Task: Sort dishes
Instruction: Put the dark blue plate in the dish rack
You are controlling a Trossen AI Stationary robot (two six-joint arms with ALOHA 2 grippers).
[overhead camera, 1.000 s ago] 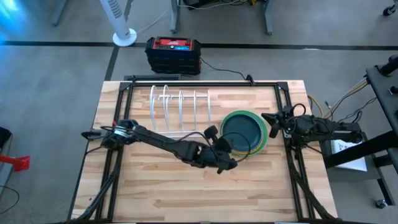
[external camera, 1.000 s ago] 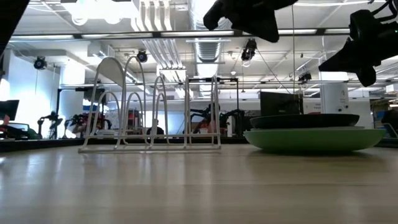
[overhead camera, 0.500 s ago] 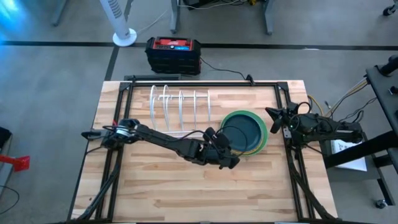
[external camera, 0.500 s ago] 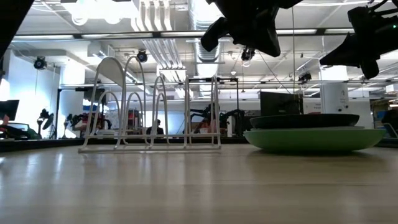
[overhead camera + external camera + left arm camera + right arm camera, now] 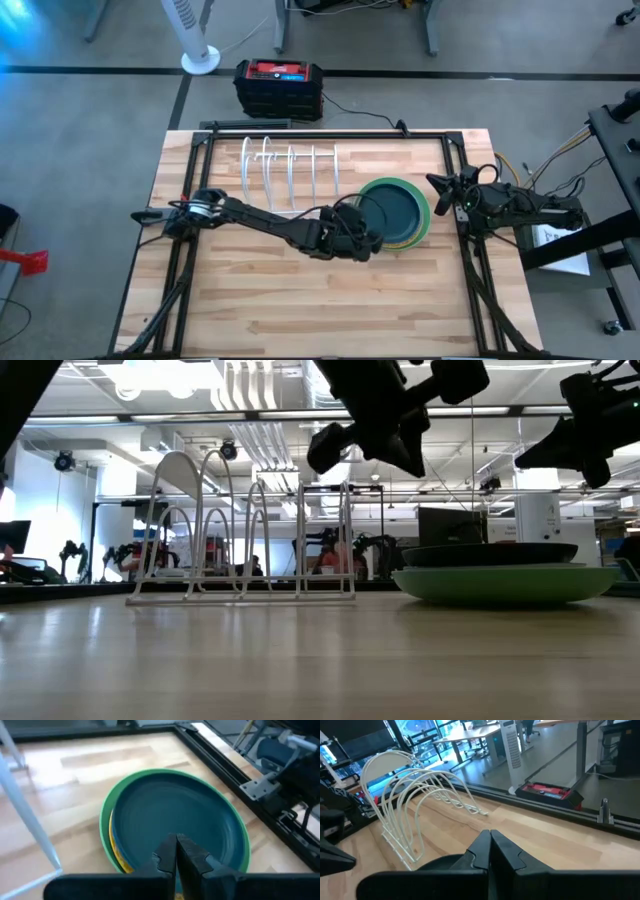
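A stack of dishes lies right of the table's middle. The dark teal plate [image 5: 395, 212] is on top. A sliver of the yellow plate [image 5: 116, 851] shows under it, and the light green plate [image 5: 426, 208] is at the bottom, resting on the wood. In the low view the teal plate [image 5: 490, 553] sits on the green plate [image 5: 500, 582]. My left gripper [image 5: 176, 841] is shut, hangs above the stack's near-left rim, slants down at the teal plate and touches nothing. My right gripper [image 5: 436, 190] waits shut at the table's right edge, clear of the stack.
The white wire rack [image 5: 290, 172] stands at the far middle of the table, left of the stack. A black frame rail [image 5: 460, 215] runs along the table's right side. Bare wood [image 5: 300, 300] spreads across the near half.
My left gripper has gone toward the far edge and the plate stack, sunk a little, and rolled about its own pointing line. It stays shut. The plates and the rack have kept still.
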